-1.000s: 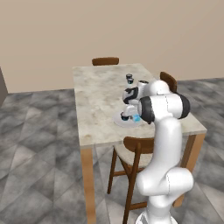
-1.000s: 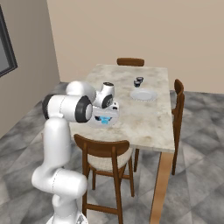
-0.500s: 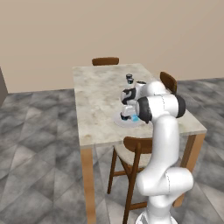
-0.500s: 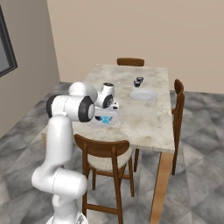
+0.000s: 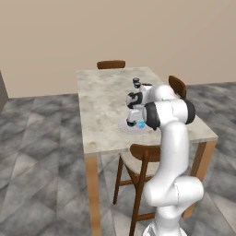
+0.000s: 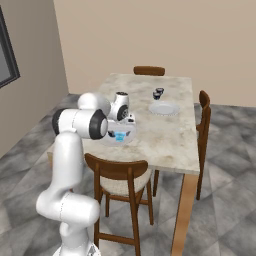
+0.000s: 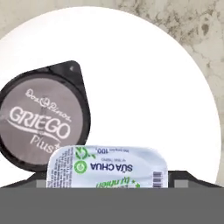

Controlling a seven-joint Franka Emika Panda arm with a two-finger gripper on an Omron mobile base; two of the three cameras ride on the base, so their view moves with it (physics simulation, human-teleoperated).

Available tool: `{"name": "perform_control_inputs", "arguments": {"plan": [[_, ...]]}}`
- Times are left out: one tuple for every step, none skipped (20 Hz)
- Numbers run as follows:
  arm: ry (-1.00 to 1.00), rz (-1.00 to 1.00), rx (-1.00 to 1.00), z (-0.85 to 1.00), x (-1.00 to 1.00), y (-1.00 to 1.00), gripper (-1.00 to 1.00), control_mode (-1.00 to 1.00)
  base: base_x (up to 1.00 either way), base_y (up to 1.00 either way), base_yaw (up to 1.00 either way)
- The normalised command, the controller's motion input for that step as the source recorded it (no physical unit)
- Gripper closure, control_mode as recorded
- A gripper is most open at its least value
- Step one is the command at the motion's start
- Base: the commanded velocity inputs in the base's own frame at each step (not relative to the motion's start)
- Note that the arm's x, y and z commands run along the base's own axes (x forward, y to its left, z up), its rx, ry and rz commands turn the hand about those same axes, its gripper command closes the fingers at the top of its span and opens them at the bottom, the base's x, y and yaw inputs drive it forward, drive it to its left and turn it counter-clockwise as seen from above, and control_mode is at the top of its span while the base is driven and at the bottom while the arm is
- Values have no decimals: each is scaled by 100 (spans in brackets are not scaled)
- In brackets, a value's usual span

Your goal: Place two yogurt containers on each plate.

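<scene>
- End effector [image 5: 137, 123] hovers right over the near plate [image 7: 144, 78], jaws looking spread, nothing pinched that I can make out.
- Dark-lidded yogurt cup [image 7: 41, 120] sits left on that plate; the blue-lidded cup [image 7: 107, 168] lies directly beneath, just beside it.
- Far plate [image 6: 164, 108] waits well apart across the surface [image 6: 170, 135].

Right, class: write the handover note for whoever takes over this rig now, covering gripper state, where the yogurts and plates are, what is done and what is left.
Gripper: over the near round white plate, apparently just opened; hand view doesn't show the jaws clearly.
Near plate: holds the dark round Griego yogurt cup and the pale blue rectangular-lidded yogurt cup, side by side. This plate looks done.
Far round white plate: nothing on it.
Remaining dark yogurt cups: on the marble table just beyond the far plate.
Left: move those two onto the far plate.
</scene>
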Motion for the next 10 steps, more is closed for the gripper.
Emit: {"name": "perform_control_inputs", "arguments": {"plan": [[0, 0, 0, 17, -19, -6, -100, -100, 0, 0, 0], [0, 0, 0, 16, -21, -10, -100, -100, 0, 0, 0], [0, 0, 0, 12, -16, -10, -100, -100, 0, 0, 0], [0, 0, 0, 16, -12, -10, -100, -100, 0, 0, 0], [0, 0, 0, 23, -6, -8, -100, -100, 0, 0, 0], [-1, 0, 0, 33, -3, -8, -100, -100, 0, 0, 0], [-1, 0, 0, 36, -15, -7, -100, -100, 0, 0, 0], [-1, 0, 0, 39, -15, -4, -100, -100, 0, 0, 0], [-5, 0, 0, 42, -20, 0, -100, -100, 0, 0, 0], [-9, 0, 0, 44, -19, 0, -100, -100, 0, 0, 0]]}}
